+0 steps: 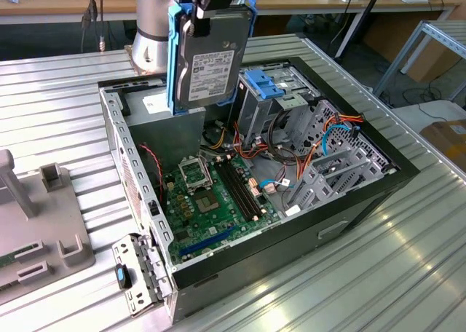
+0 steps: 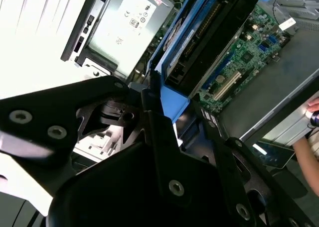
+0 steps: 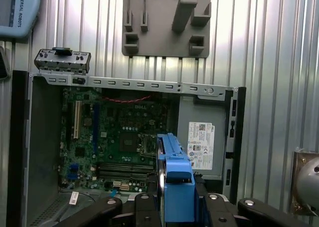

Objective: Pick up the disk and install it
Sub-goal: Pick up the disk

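Ribbed table [image 1: 378,274]; blue-framed, white-labelled disk [image 1: 211,62] aloft.

The exterior view looks obliquely down on the computer case [image 1: 364,208]; both wrist views face its motherboard [image 3: 119,137] [image 2: 244,53].

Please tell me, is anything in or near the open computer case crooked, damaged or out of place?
Nothing looks damaged. One oddity: the hinged metal flap at the near corner of the computer case in the exterior view stands swung outward. The disk hangs upright in the gripper, above the case, not in a bay.
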Controlling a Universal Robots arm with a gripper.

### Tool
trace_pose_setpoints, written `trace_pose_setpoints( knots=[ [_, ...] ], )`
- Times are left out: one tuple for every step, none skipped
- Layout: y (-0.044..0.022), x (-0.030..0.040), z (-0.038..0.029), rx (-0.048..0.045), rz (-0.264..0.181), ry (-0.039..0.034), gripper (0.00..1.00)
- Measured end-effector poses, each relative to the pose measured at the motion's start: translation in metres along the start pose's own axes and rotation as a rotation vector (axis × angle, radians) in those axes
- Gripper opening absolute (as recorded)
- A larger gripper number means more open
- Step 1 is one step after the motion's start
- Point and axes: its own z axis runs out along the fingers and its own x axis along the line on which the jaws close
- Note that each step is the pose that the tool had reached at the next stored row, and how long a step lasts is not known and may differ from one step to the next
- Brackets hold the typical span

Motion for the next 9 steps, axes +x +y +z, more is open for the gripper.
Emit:
trace_pose_setpoints(
  knots=[
    [0.0002, 0.0031, 0.0, 0.0, 0.0, -0.0001, 0.36],
    [0.0003, 0.0059, 0.0, 0.0003, 0.0, -0.0001, 0.36],
    [0.0005, 0.0092, 0.0, 0.0006, 0.0, 0.0, 0.36],
    [0.0006, 0.0115, 0.0, 0.0012, 0.0, 0.0, 0.36],
    [0.0007, 0.0133, 0.0001, 0.002, 0.0, 0.0, 0.36],
    [0.0008, 0.0156, 0.0003, 0.0029, 0.0, 0.0001, 0.36],
    [0.0009, 0.0171, 0.0004, 0.0039, 0.0, 0.0001, 0.36],
    [0.001, 0.019, 0.0006, 0.005, 0.0, 0.0001, 0.36],
    [0.0011, 0.0202, 0.0006, 0.0052, 0.0, 0.0002, 0.36]
  ],
)
